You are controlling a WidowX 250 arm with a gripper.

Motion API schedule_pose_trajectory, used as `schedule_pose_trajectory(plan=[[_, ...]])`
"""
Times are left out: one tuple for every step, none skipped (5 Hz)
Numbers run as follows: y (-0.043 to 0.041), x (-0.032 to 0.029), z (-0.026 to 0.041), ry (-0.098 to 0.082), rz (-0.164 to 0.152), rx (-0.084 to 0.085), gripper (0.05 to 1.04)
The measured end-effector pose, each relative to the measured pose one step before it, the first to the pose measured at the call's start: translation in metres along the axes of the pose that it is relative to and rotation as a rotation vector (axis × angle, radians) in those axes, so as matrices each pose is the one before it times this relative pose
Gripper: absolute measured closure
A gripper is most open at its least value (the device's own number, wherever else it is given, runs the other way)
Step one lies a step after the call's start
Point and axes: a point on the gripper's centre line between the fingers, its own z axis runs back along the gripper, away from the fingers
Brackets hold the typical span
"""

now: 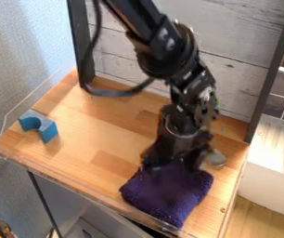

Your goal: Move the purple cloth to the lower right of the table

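Observation:
My gripper [174,162] is low over the right half of the table, at the back edge of the purple cloth [168,195], and covers part of that edge. The cloth lies bunched in a rough square near the table's front edge, right of the middle. Whether the gripper holds it is hidden by the gripper's dark body and the cloth's folds.
A blue arch-shaped block [39,125] stands at the left of the wooden table [101,130]. Just right of the gripper is a small grey rounded object [215,158]. A clear raised edge runs along the table's left and front sides, with a plank wall behind.

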Motion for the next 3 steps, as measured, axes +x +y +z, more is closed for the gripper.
schedule_pose_trajectory(plan=[[0.00110,0.00868,0.02876,-0.0569,0.0073,-0.0532,0.083],[0.00232,0.00339,0.02720,-0.0235,0.0024,-0.0543,0.083],[-0.00033,-0.00008,0.00139,-0.0017,-0.0069,-0.0045,0.083]])
